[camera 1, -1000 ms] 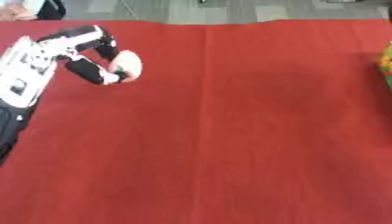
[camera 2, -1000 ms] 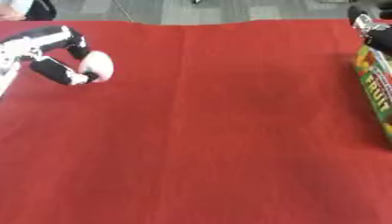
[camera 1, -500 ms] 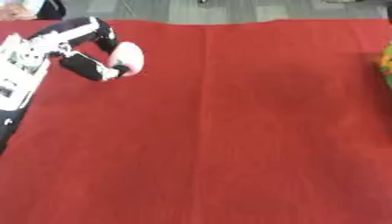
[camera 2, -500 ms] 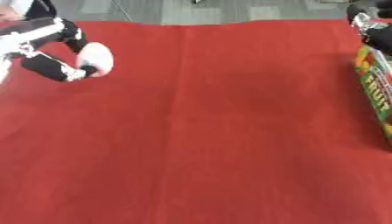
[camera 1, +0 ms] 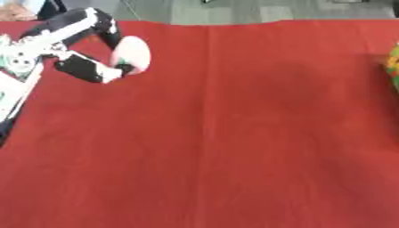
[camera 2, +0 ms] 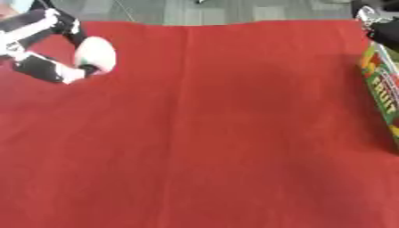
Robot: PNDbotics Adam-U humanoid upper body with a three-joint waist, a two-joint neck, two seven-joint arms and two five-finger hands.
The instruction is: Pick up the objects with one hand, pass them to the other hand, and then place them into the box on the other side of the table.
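A: Where is the pale, rounded, egg-shaped object (camera 1: pixel 131 53) found?

B: At the far left, above the red cloth-covered table (camera 1: pixel 234 133). It is grasped by the black-and-silver left hand (camera 1: pixel 93 67), whose fingers are curled round it from the far side, thumb beneath. Its long axis runs roughly near to far.

A: And the receiver?

B: A dark shape (camera 2: pixel 380 22) at the far right corner may be the right hand; its fingers cannot be judged. The colourful cardboard box (camera 2: pixel 382 89) lies along the right edge, well apart from the object.

A: Counts?

B: One object, one box.
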